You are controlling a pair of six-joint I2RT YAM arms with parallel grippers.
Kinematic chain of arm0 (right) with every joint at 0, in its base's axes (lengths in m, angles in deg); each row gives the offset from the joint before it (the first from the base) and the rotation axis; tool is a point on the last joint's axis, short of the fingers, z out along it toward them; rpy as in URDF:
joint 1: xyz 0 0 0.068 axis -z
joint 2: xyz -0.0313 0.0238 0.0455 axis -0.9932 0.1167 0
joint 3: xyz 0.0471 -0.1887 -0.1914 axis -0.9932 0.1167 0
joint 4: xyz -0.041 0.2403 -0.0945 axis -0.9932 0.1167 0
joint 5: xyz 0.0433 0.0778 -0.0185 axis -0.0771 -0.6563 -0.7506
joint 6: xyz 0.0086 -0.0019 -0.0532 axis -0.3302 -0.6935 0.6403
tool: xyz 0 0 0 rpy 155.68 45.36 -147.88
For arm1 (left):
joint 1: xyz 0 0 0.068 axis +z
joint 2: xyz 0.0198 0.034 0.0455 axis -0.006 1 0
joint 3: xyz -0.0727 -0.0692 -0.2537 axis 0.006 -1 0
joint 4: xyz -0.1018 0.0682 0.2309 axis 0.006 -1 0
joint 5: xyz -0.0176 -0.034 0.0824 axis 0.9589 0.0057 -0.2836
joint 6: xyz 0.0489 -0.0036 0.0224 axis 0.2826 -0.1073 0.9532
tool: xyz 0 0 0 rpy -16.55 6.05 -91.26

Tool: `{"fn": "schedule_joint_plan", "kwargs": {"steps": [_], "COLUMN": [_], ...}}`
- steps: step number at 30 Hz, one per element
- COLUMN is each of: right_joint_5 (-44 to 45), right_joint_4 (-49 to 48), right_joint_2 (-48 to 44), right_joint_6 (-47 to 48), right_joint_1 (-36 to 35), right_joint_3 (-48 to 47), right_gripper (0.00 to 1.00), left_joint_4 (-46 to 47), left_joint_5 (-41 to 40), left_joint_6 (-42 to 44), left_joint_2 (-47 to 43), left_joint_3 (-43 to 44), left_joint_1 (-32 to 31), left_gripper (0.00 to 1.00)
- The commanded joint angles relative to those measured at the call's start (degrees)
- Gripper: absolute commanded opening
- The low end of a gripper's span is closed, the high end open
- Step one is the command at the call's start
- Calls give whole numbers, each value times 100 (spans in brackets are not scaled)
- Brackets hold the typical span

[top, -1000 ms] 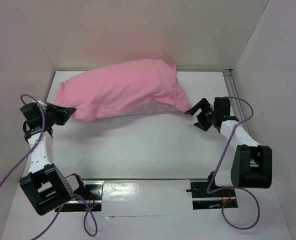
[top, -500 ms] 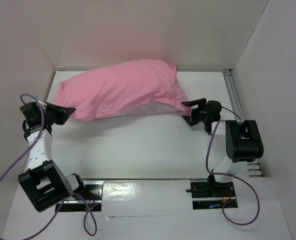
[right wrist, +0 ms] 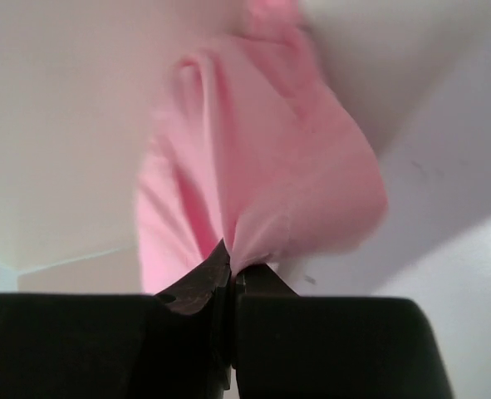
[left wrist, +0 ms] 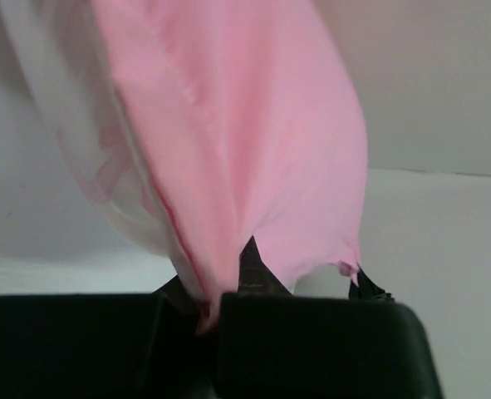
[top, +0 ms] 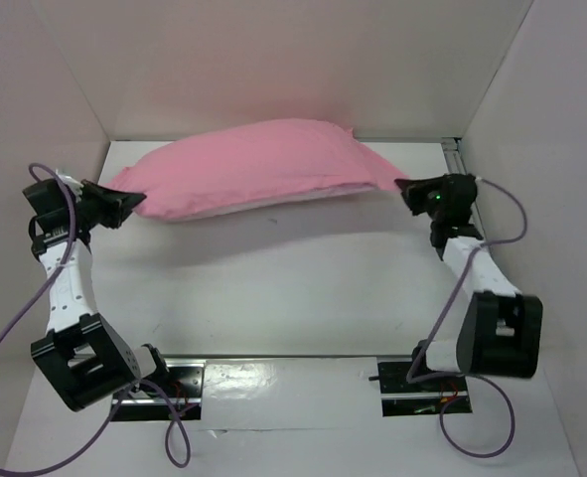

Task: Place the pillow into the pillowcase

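Note:
The pink satin pillowcase (top: 258,164) hangs stretched above the table between both arms, bulging full. A thin white strip of its other face shows along its lower near edge; the pale face (left wrist: 79,158) also shows in the left wrist view beside the pink one. My left gripper (top: 124,204) is shut on the pillowcase's left corner, the cloth pinched at the gripper (left wrist: 220,287). My right gripper (top: 408,189) is shut on the right corner, the pillowcase (right wrist: 262,166) bunching into the closed gripper (right wrist: 233,270).
White walls enclose the table (top: 273,288) on the left, back and right. A metal rail (top: 456,164) runs along the far right edge. Both arm bases (top: 293,383) sit on a shiny plate at the near edge, with purple cables looping beside them.
My right gripper moved onto the pillowcase's right corner and shut on it. Both arms rose and drew apart, lifting and stretching the filled pillowcase off the table.

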Motion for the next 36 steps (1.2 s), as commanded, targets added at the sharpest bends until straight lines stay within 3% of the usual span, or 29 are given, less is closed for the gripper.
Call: {"fn": "schedule_joint_plan", "kwargs": {"steps": [1,4,10,15,18,20,24,27,29,34,35,36], "right_joint_5": [866,814,1156,2129,2518,2808,3353,3486,3285,2565,2441,2309], "right_joint_4": [1538,2348,3085,3939,4327,4511,4626,4767,4837,5222,5276,5277], "right_joint_2": [-1390,-2025,-2236,-2455,-2658,-2711,-2712,-2212,-1808,370,705,1343], "right_joint_6": [1189,1578,2246,3072,3599,3986,4478,4716,4882,4998,4998,4998], "right_joint_1": [889,1420,1368,1114,868,622,139,76,76,76,76,24], "right_joint_3": [-842,-1166,-1809,-3249,-4093,-4612,-4965,-5202,-5369,-6071,-6421,-6555], "right_gripper": [0,0,0,0,0,0,0,0,0,0,0,6], "left_joint_4": [70,-80,140,-422,-564,-915,-1783,-1847,-1917,-2119,-2171,-2172], "left_joint_5": [483,754,1011,1011,870,791,738,808,274,-867,-1036,-1168], "left_joint_6": [-108,-257,-600,-460,-460,-319,233,410,611,1069,1139,1270], "left_joint_2": [-52,9,-210,-552,-904,-905,-406,-36,175,1324,1554,1774], "left_joint_3": [1094,1367,1385,2017,2588,3421,4556,4857,4762,4480,4479,4479], "left_joint_1": [476,812,936,989,989,989,989,735,288,-706,-856,-1118], "left_gripper": [0,0,0,0,0,0,0,0,0,0,2,14]}}
